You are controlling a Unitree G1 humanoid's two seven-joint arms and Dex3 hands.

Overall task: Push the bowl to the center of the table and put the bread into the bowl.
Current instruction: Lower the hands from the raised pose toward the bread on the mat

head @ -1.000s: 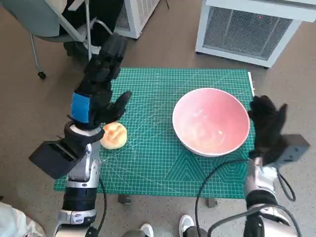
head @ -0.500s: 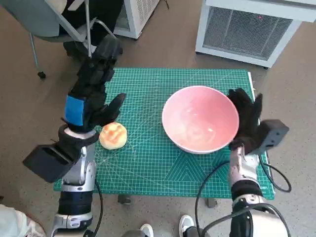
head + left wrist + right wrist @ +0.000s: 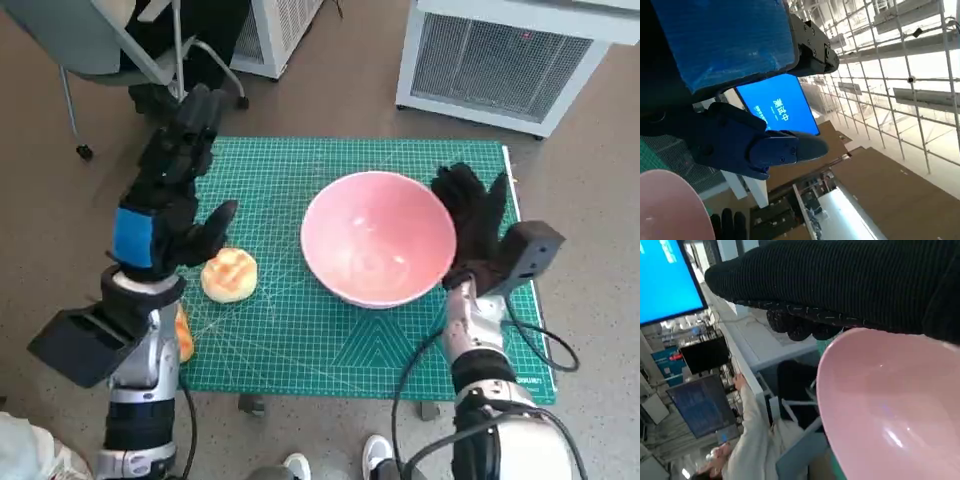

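One pink bowl (image 3: 378, 250) sits right of centre in the frame, one bread roll (image 3: 229, 274) at left, both on one green mat (image 3: 300, 330). One small orange object (image 3: 184, 335) lies lower left.

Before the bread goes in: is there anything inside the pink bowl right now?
Nothing shows inside the pink bowl; its visible inner surface is bare, with only light glare. The bread sits on the green mat. The right robot hand is against the rim's outer side.
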